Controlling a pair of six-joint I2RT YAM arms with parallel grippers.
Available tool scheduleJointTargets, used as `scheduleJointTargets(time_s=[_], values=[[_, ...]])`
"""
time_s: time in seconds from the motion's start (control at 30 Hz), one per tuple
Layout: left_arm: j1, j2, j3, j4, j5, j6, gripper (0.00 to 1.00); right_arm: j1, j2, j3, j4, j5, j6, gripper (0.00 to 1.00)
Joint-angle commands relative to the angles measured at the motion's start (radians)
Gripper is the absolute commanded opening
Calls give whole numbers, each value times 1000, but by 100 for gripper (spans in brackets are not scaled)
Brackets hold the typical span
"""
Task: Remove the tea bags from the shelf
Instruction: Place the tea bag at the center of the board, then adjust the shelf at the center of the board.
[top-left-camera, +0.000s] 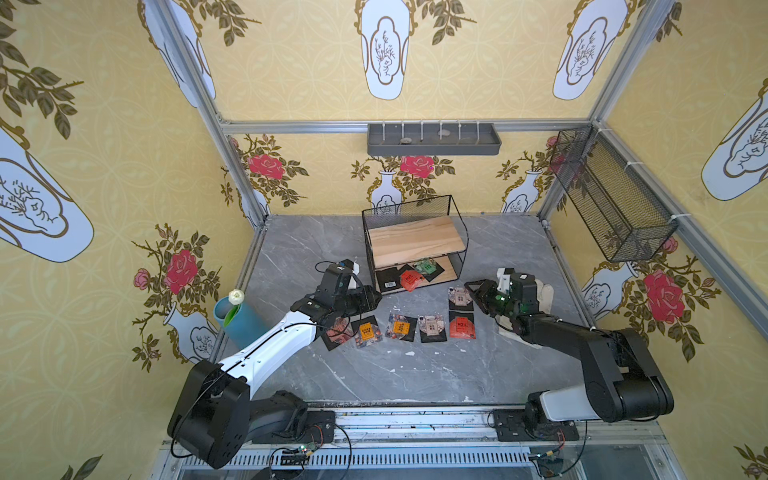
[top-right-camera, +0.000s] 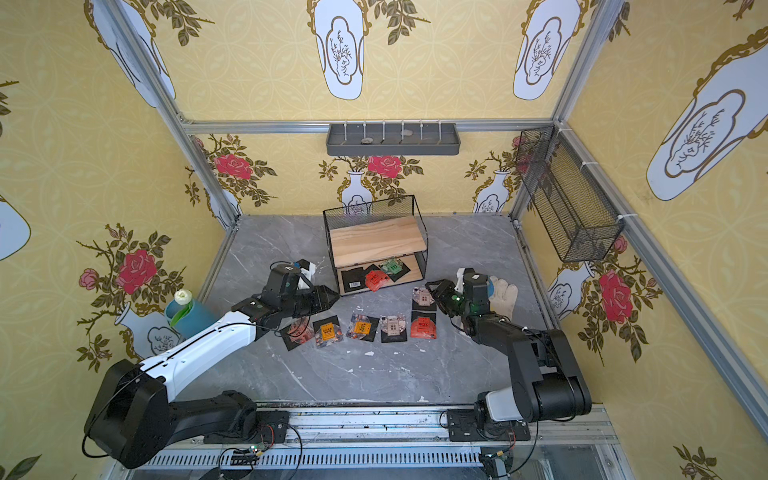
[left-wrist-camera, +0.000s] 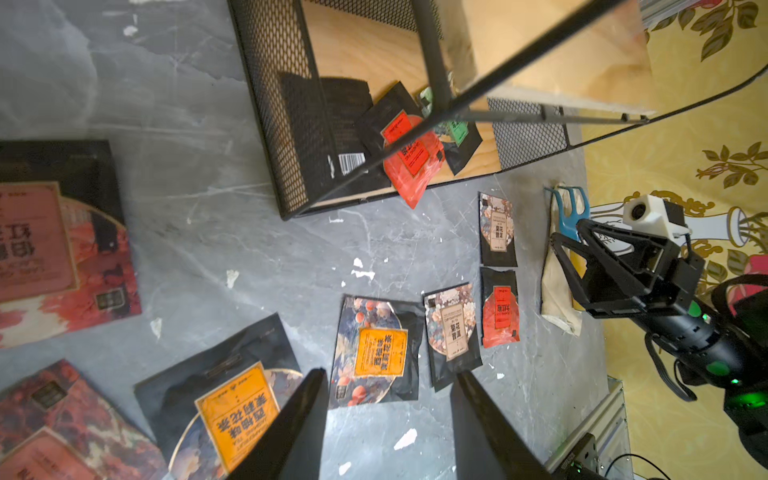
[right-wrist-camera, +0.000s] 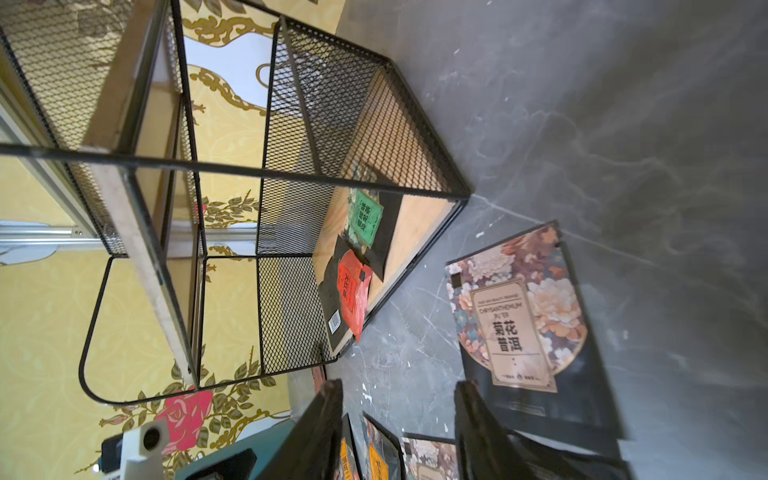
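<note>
Tea bags (top-left-camera: 410, 280) still on the shelf (top-left-camera: 415, 206), how many do you count?

— Three, all on the lower board (top-left-camera: 446, 270). There is a black one (top-left-camera: 388, 277) lying back up with its barcode showing. A red one (left-wrist-camera: 411, 174) hangs a corner out over the front edge, and a green one (right-wrist-camera: 365, 216) sits further in. Whether a fourth hides under the red, I cannot tell. The upper board (top-left-camera: 415, 241) is bare.

— And off it?

— Seven on the bench (top-left-camera: 415, 374), by my left wrist view: two dark reds (left-wrist-camera: 62, 241), two orange (left-wrist-camera: 376, 351), two beige (left-wrist-camera: 453, 328), one bright red (left-wrist-camera: 500, 309). From above I make out only six, because my left arm (top-left-camera: 274, 336) covers that end of the row.

— So where are you in the job?

— Between picks, I judge, and well past halfway. My left jaws stand apart with nothing between them, above the row and just off the shelf's near left corner. My right jaws are parted and empty too, just beside the beige bag nearest the shelf.

— Next move?

— Go in low and flat under the upper board, I'd say, since the gap is shallow and the wire frame crowds both sides. The overhanging red one looks easiest, as its free corner offers an edge to pinch. The flat black one will likely need dragging forward first.
</note>
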Motion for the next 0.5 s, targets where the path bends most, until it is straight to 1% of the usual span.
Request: scheduleJointTargets(time_s=[0.0, 0.07, 0.23, 0.27, 0.47], values=[[0, 56, 42, 89, 21, 36, 52, 14, 4, 2, 3, 15, -27, 47], [0, 93, 64, 110, 24, 45, 49, 19, 8, -6, 21, 14, -20, 47], [1, 167, 126, 121, 30, 58, 46, 23, 14, -11, 39, 13, -20, 46], [2, 176, 134, 123, 27, 88, 46, 23, 16, -11, 41, 10, -20, 46], [13, 229, 182, 110, 3, 126, 43, 25, 29, -13, 58, 7, -21, 46]])
